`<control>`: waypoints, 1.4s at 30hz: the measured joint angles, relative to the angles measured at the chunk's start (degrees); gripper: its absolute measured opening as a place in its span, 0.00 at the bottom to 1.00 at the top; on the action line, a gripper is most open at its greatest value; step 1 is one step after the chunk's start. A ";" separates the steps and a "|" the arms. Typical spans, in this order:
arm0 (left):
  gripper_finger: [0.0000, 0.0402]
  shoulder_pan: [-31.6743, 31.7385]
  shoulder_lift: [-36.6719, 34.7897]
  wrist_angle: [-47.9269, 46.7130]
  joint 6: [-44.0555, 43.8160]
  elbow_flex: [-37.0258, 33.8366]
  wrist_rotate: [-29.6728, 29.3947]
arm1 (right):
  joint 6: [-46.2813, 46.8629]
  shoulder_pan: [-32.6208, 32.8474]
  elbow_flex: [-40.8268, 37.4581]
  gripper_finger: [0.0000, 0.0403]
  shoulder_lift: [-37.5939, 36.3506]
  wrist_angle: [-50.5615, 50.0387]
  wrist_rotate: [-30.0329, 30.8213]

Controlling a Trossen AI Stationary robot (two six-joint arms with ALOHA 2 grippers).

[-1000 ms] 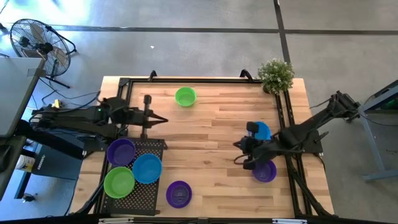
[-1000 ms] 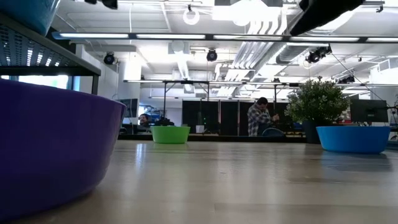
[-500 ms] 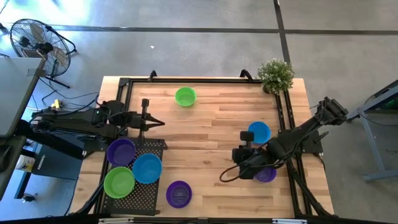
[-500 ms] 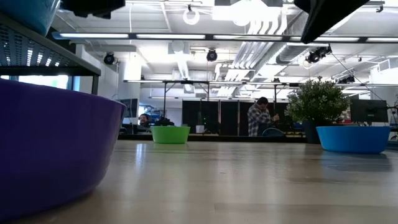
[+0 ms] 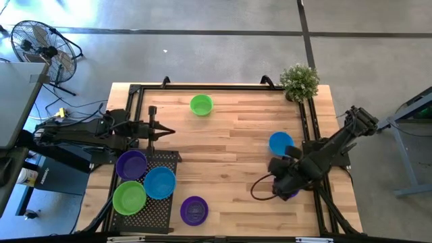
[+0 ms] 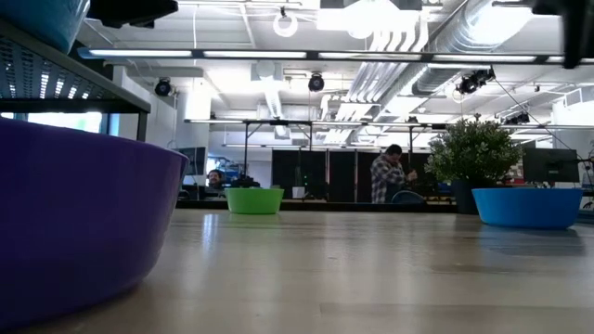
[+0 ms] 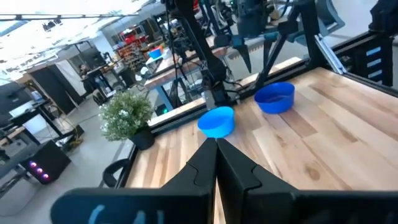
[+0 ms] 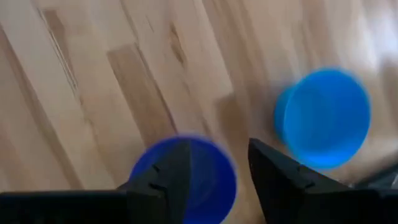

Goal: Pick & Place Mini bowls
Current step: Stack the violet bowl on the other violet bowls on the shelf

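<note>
Three mini bowls lie loose on the table: a green one at the far side, a blue one at the right, and a dark purple one just nearer. My right gripper hangs open over the purple bowl, pointing down. One finger is above its inside and the other is outside its rim. My left gripper is shut and holds nothing, hovering at the table's left. It points toward the two right-hand bowls. My right gripper stands astride the purple bowl's rim from above, fingers pointing down; whether either finger touches the bowl cannot be told. The bowl rests on the table.
A black mesh rack at the near left carries purple, blue and green bowls. Another purple bowl lies on the table beside it. A potted plant stands at the far right corner.
My right gripper has swung from beside the blue bowl toward the table's near edge and now stands over the purple bowl, which has stayed put. My left gripper has drawn back a little toward the table's left edge.
</note>
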 joint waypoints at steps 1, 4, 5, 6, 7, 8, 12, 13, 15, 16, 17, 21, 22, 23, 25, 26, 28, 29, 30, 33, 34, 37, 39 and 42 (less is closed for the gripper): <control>0.01 0.00 -0.52 -0.57 -0.08 0.00 0.01 | 2.24 0.73 -0.37 0.38 0.00 -0.73 -1.08; 0.01 0.00 -1.61 -2.17 -0.55 0.00 0.02 | 7.90 3.29 -2.42 0.41 0.02 -0.93 -3.37; 0.01 0.00 -1.84 -2.68 -0.68 0.00 0.04 | 9.74 4.12 -3.49 0.42 0.01 -0.42 -4.18; 0.01 0.00 -2.00 -3.08 -0.95 0.00 0.04 | 11.30 4.87 -4.74 0.43 0.02 0.12 -5.39; 0.01 0.00 -2.06 -3.35 -1.15 0.00 0.04 | 12.49 5.53 -6.04 0.43 0.02 0.88 -6.88; 0.01 0.00 -2.09 -3.87 -1.15 0.00 0.04 | 13.48 6.11 -7.29 0.43 0.04 1.30 -7.83; 0.01 0.00 -2.05 -4.20 -1.00 0.00 0.04 | 16.93 6.92 -13.26 0.44 -1.82 1.81 -9.38; 0.01 0.00 -2.05 -4.19 -0.65 0.00 0.07 | 17.70 6.67 -14.78 0.44 -2.91 1.90 -9.57; 0.01 0.00 -2.05 -4.74 -0.23 0.00 0.07 | 18.86 5.89 -18.37 0.44 -6.10 2.57 -9.37; 0.01 0.00 -2.05 -5.04 -0.18 0.00 0.07 | 19.23 5.39 -20.46 0.44 -8.18 3.95 -9.06; 0.01 0.00 -2.04 -5.35 -0.10 0.00 0.07 | 19.55 4.77 -22.61 0.44 -10.44 5.58 -8.76; 0.01 0.00 -2.05 -5.84 0.21 0.00 0.07 | 19.98 1.89 -31.60 0.44 -19.06 12.63 -8.15; 0.01 0.00 -2.05 -5.95 0.21 0.00 0.09 | 19.81 1.16 -33.99 0.44 -20.74 14.74 -8.26; 0.01 0.00 -1.98 -6.02 0.21 0.00 0.09 | 19.10 0.45 -36.17 0.44 -22.25 17.43 -8.34; 0.01 0.00 -1.98 -6.27 0.19 0.00 0.09 | 17.63 -0.95 -40.11 0.44 -24.66 23.45 -8.51; 0.01 0.00 -2.00 -6.30 0.17 0.00 0.10 | 17.16 -1.60 -41.94 0.44 -25.49 25.78 -8.97; 0.01 0.00 -2.00 -6.32 0.03 0.00 0.11 | 16.71 -2.82 -44.97 0.44 -26.29 28.79 -10.27; 0.01 0.00 -2.00 -6.36 -0.03 0.00 0.11 | 16.70 -3.32 -46.28 0.44 -26.36 30.18 -10.86; 0.01 0.00 -2.00 -6.39 -0.05 0.00 0.13 | 16.61 -3.69 -47.44 0.44 -26.34 31.43 -11.49; 0.01 0.00 -2.00 -6.41 -0.14 0.02 0.15 | 15.48 -4.24 -50.13 0.41 -26.27 36.08 -12.79; 0.01 0.00 -2.00 -6.47 -0.16 0.02 0.15 | 14.99 -4.34 -50.64 0.39 -26.27 37.75 -13.23; 0.01 0.00 -2.00 -6.54 -0.27 0.02 0.17 | 13.47 -4.40 -51.04 0.30 -26.28 40.46 -13.50; 0.01 0.00 -2.00 -6.54 -0.29 0.02 0.17 | 12.35 -4.41 -50.70 0.22 -26.36 41.93 -13.48; 0.01 0.00 -2.00 -6.56 -0.29 0.02 0.20 | 11.13 -4.40 -48.15 0.07 -26.38 41.85 -11.71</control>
